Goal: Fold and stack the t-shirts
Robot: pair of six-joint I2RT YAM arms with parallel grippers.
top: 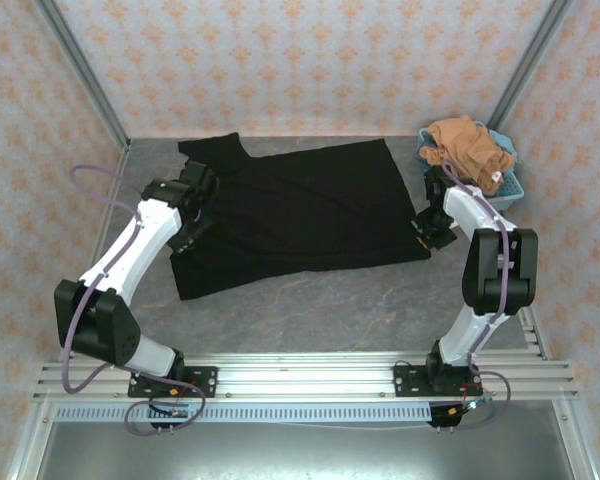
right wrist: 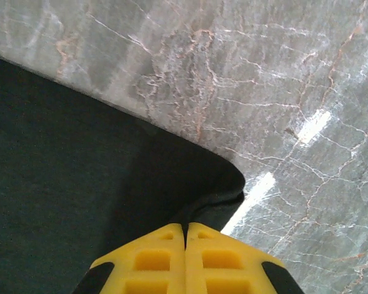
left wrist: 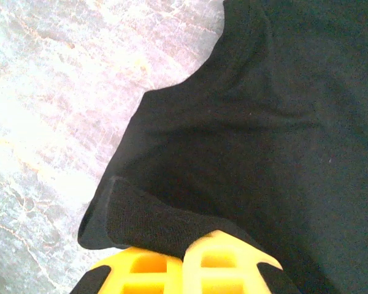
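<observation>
The black tee (top: 300, 215) lies spread flat on the worktop (top: 330, 300). The left end effector (left wrist: 184, 252) is pinching a fold at its left edge and the right end effector (right wrist: 185, 231) is pinching its right corner, probably so both sides lift evenly for a fold. The top view adds the orange tee (top: 467, 148), heaped in the basket (top: 510, 187) at far right. The wrist views confirm the grip up close, with cloth caught between pressed-together fingers.

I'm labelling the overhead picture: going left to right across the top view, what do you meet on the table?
The left claw pinching the shirt's edge → black t-shirt spread out → right claw at its right corner → blue basket with the orange t-shirt heaped in it.
</observation>
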